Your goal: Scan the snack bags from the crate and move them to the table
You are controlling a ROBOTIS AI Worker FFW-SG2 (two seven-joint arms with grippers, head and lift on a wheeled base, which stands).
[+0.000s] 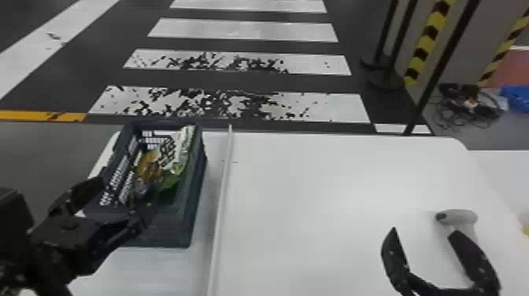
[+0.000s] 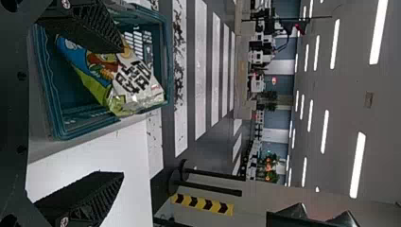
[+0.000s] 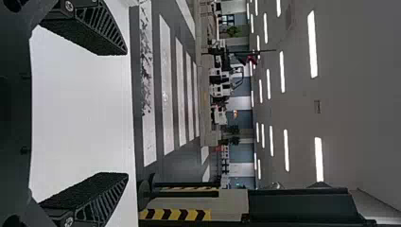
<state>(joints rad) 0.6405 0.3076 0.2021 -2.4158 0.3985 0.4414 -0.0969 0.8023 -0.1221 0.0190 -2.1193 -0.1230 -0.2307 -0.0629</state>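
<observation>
- On the table, risked shoving the crate by catching its rim;
- had left gripper and right gripper spread, empty;
- saw snack bags overlapped inside; risked lifting two with a wide pinch.

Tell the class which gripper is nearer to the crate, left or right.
Left. The left gripper is at the crate's near end, while the right gripper is well off to the right, across the divider, by the table's right side.
</observation>
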